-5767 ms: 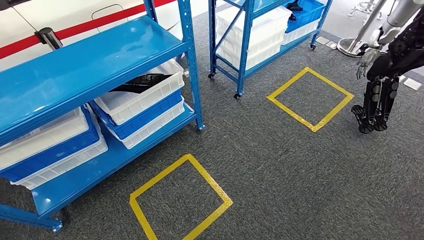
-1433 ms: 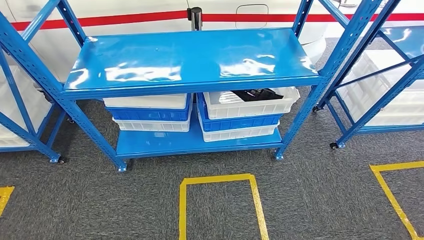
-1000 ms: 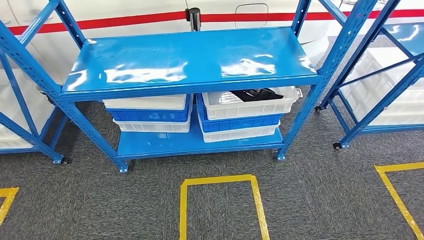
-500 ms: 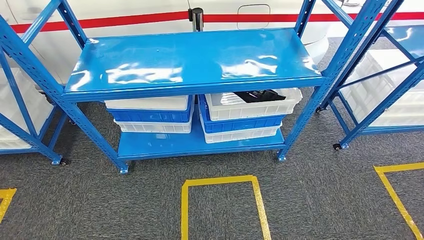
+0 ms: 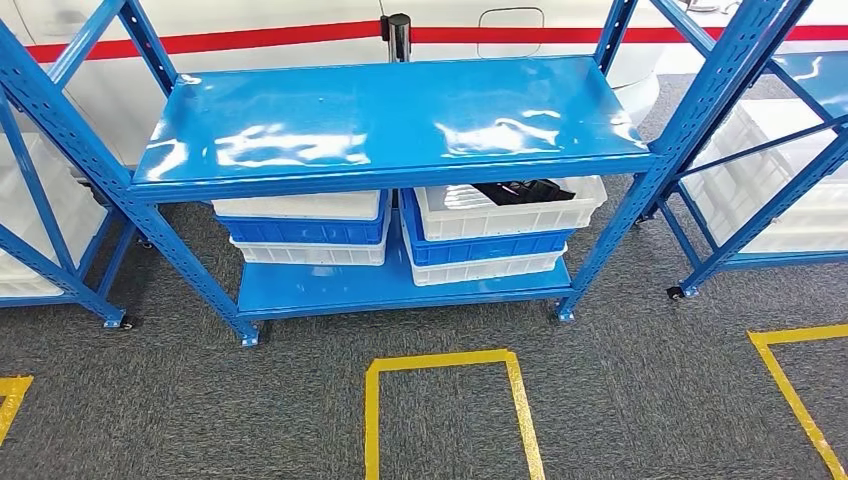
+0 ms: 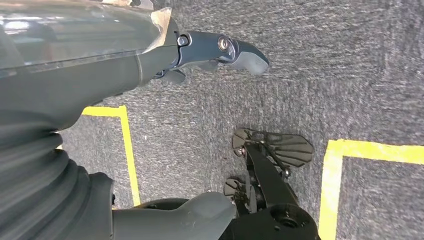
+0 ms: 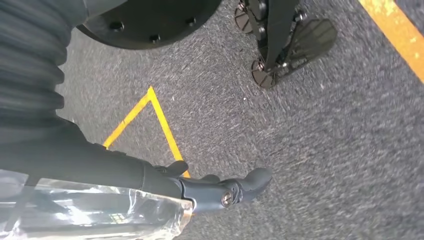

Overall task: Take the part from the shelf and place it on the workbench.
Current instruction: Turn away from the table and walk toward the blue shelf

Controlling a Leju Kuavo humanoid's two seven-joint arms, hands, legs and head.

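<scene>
Grey fingers [image 6: 235,50] of the left hand [image 6: 210,50] hung over the carpet [image 6: 325,75] with nothing between them, extended and apart, and the dark fingers [image 7: 250,182] of the right hand [image 7: 215,190] hung likewise, loose and holding nothing, both arms down beside the body. Neither hand was near the shelf [image 5: 390,110], so the step in hand looked like the approach. To do it well the robot would likely need to stand squarely at the yellow floor square [image 5: 450,420] in front of the rack, then crouch or lean, because the upper blue deck overhung the crates and left only a low gap to reach through. The hand would probably have to go in flat under that deck and come down on the part from above. That part [image 5: 522,190], black and irregular in outline, lay in the top white crate [image 5: 510,210] of the right-hand stack on the lower level, partly hidden by the deck's edge; its exact form could not be made out
</scene>
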